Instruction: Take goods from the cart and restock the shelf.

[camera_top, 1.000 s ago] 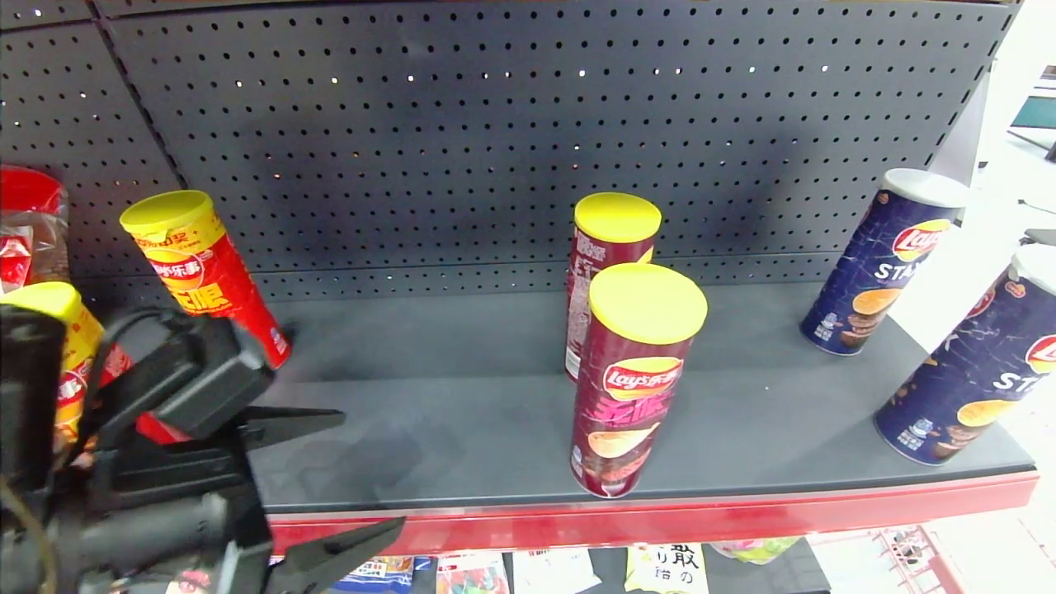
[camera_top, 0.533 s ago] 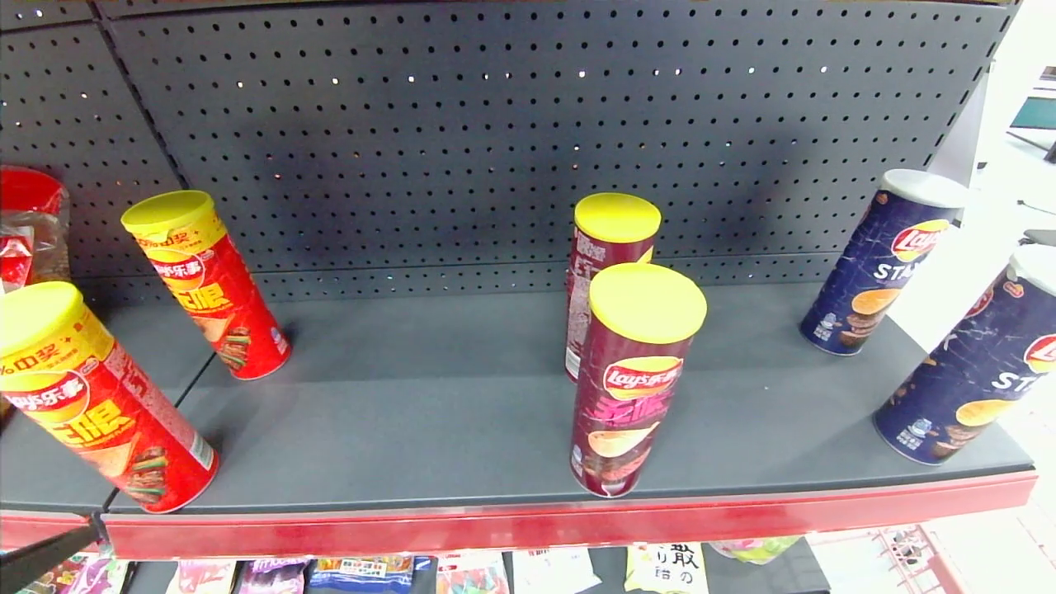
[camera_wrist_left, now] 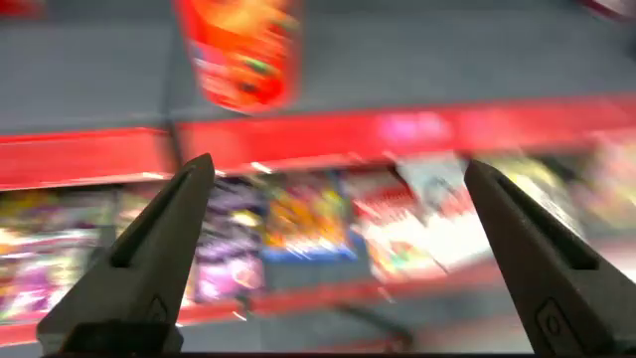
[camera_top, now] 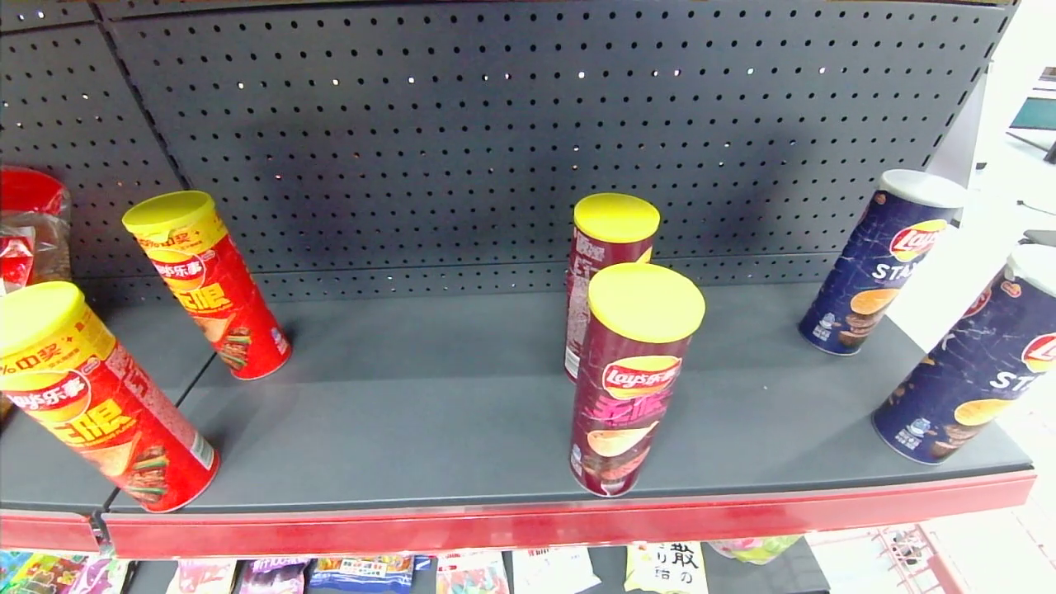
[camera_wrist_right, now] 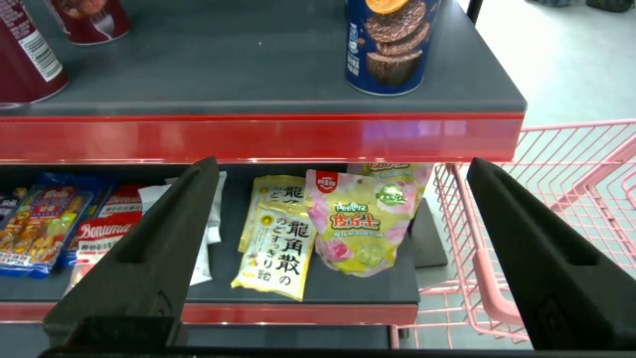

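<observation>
On the grey shelf (camera_top: 429, 412) stand two red chip cans, one at the front left (camera_top: 99, 404) and one behind it (camera_top: 206, 285). Two maroon cans (camera_top: 631, 379) stand in the middle and two blue cans (camera_top: 883, 264) at the right. My left gripper (camera_wrist_left: 338, 268) is open and holds nothing; it is below the shelf's red front edge (camera_wrist_left: 397, 134), with a red can (camera_wrist_left: 238, 50) above. My right gripper (camera_wrist_right: 338, 259) is open with nothing in it, in front of the lower shelf, under a blue can (camera_wrist_right: 388, 45).
A perforated dark back panel (camera_top: 495, 148) closes the shelf behind. Snack bags (camera_wrist_right: 278, 249) lie on the lower shelf. The pink wire cart (camera_wrist_right: 556, 199) stands to the right, beside the shelf end. Bare shelf room lies between the red and maroon cans.
My left gripper has let go of the front red can and dropped down and left out of the head view. The can stays standing on the shelf.
</observation>
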`<state>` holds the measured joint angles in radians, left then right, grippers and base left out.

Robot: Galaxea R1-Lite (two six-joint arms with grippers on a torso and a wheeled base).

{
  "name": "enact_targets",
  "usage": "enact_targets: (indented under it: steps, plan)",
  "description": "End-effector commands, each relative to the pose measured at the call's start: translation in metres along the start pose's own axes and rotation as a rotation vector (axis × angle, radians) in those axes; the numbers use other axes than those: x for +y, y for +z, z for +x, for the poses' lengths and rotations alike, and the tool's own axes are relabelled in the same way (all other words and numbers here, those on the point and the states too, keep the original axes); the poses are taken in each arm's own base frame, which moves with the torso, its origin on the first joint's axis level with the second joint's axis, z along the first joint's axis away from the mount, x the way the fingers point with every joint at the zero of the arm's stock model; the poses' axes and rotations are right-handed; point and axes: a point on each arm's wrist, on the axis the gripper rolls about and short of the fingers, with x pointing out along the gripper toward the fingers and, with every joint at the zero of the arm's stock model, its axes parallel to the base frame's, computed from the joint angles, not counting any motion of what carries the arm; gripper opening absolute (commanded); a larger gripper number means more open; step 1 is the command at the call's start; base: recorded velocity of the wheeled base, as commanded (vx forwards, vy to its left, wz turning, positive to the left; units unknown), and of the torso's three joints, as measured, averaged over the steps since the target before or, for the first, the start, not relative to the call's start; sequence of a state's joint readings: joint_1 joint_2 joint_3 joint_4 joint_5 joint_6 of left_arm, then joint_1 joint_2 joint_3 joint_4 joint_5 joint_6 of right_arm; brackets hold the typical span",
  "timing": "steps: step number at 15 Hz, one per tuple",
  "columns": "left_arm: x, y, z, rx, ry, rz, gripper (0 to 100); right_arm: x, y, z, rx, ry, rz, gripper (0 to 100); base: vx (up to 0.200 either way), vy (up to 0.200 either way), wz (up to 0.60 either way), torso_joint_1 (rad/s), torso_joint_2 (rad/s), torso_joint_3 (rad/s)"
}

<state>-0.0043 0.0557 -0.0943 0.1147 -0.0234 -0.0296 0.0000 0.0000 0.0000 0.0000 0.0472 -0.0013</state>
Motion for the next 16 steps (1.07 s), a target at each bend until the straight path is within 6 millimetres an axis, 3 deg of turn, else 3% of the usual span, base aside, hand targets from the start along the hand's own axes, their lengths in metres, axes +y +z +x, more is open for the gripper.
enact_targets:
  steps: [1,13,14,15,16]
  plan:
    - [0.002,-0.009,0.0,-0.082,0.085,-0.003,100,0.0,0.0,0.0,0.002,0.0,0.0,100,0.0,0.0,0.0,0.0,0.0,0.0]
    - [0.002,-0.015,0.004,-0.08,0.077,-0.004,100,0.001,0.006,-0.002,-0.024,0.022,0.012,100,0.0,0.0,0.0,0.0,0.0,0.0]
    - [0.002,-0.015,0.004,-0.08,0.076,-0.004,100,0.001,0.079,-0.005,-0.094,0.141,0.081,100,0.0,0.0,0.0,0.0,0.0,0.0]
    - [0.002,-0.015,0.004,-0.08,0.076,-0.004,100,0.001,0.142,0.015,-0.059,0.156,0.166,100,0.0,0.0,0.0,0.0,0.0,0.0]
    - [0.002,-0.015,0.004,-0.08,0.077,-0.004,100,0.001,0.161,0.026,-0.046,0.157,0.175,100,0.0,0.0,0.0,0.0,0.0,0.0]
